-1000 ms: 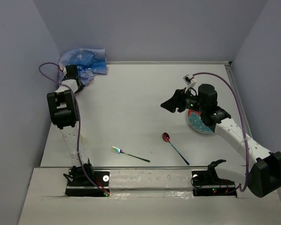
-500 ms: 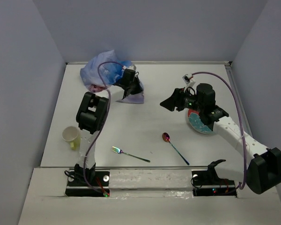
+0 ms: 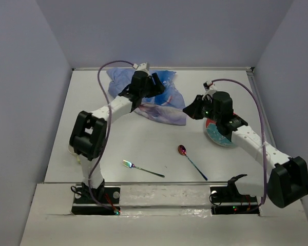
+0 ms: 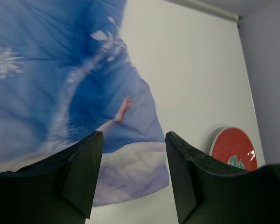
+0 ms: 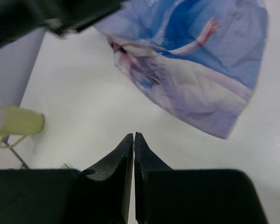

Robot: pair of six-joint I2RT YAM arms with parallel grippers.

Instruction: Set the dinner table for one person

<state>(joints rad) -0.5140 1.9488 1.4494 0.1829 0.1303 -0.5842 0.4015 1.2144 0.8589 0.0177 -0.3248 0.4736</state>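
Observation:
The blue princess placemat (image 3: 161,102) lies spread, a little rumpled, at the back middle of the dinner table (image 3: 143,141). My left gripper (image 3: 155,87) hovers over its back part, open and holding nothing. In the left wrist view the cloth (image 4: 60,70) lies below the spread fingers (image 4: 84,172). My right gripper (image 3: 191,108) sits just right of the placemat's near corner, shut with nothing between its fingers (image 5: 133,140). A red and teal plate (image 3: 218,132) lies under the right forearm. A fork (image 3: 142,169) and a spoon (image 3: 191,160) lie near the front.
A pale yellow cup (image 5: 16,122) stands upright at the left, mostly hidden behind the left arm's elbow in the top view. Walls close the table on the left, back and right. The plate (image 4: 233,147) shows right of the left fingers.
The left arm pulled the placemat from the back left corner to the back middle and opened, letting it go. The right gripper closed and shifted slightly.

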